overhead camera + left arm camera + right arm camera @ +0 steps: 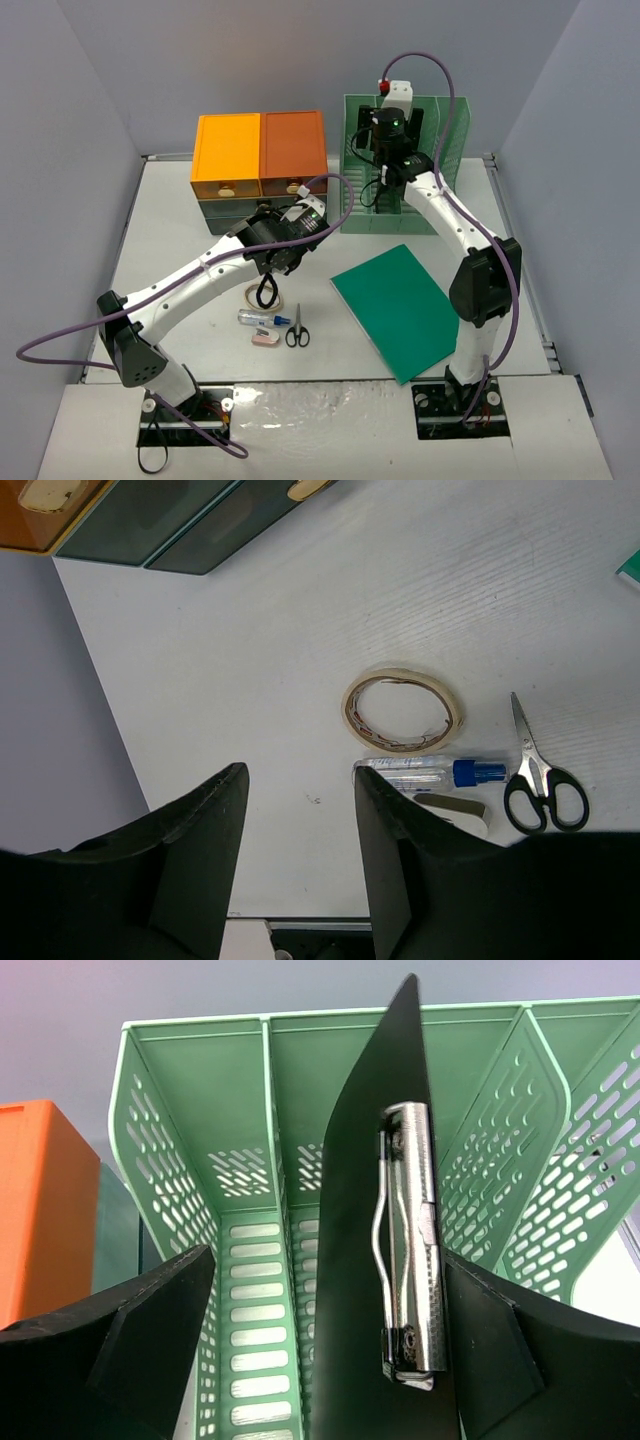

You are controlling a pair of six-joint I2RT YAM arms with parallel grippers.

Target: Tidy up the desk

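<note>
Spreading widest, the matte off-white desk [165,225] bears a flat green folder [400,305] and a slotted green plastic rack [240,1090]. A black clipboard [350,1210] with a metal clip stands upright in the rack's middle slot. Smaller are the scissors [540,780] and a tape ring [400,672]. The right gripper [330,1265] gapes astride the clipboard, released; the left gripper [300,775] hangs parted, empty.

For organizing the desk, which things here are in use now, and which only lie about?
In use: black clipboard, green file rack, right gripper.
Lying on the desk: tape roll, blue-capped bottle, scissors, green folder.
</note>
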